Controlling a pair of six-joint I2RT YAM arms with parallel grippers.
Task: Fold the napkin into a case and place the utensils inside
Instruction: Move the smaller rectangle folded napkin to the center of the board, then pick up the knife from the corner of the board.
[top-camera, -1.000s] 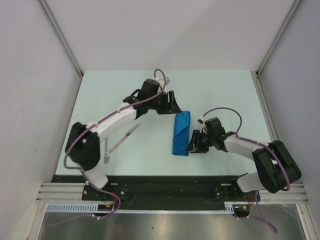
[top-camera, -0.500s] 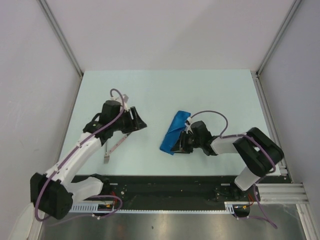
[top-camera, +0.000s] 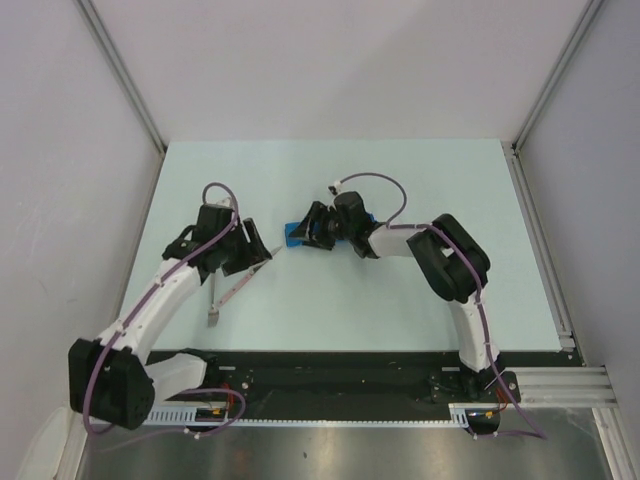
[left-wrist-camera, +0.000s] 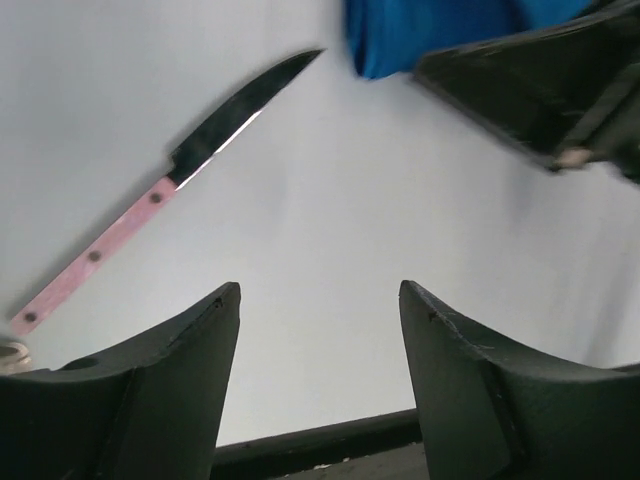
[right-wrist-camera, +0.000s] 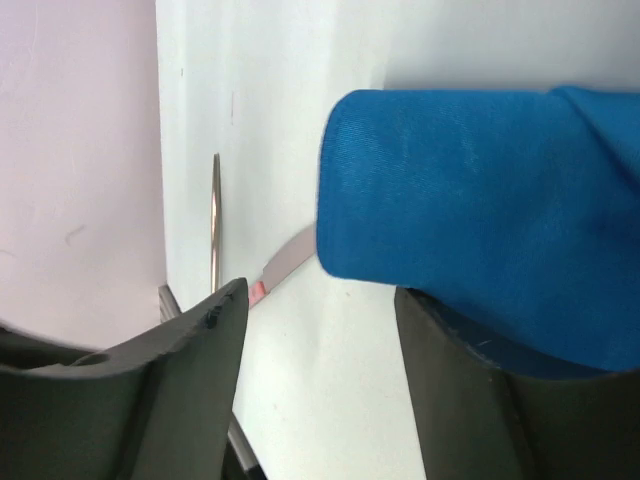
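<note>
Left gripper hovers open above the bench, the knife at its ten o'clock, ungrasped. Right gripper, jaws apart, sits against the folded case at one o'clock. Loading the utensils looks due; next, descend and pinch the knife's handle.

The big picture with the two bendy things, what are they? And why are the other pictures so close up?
Those are two robot arms, the left arm and the right arm, bolted to a table. The big picture comes from a camera up above. Each close-up comes from a little camera on one wrist, looking past that arm's claw. The left claw is open and holds nothing; a knife with a pink handle lies ahead of it. The right claw is open too, with a folded blue cloth touching one finger. Another thin metal piece lies nearby.
</note>
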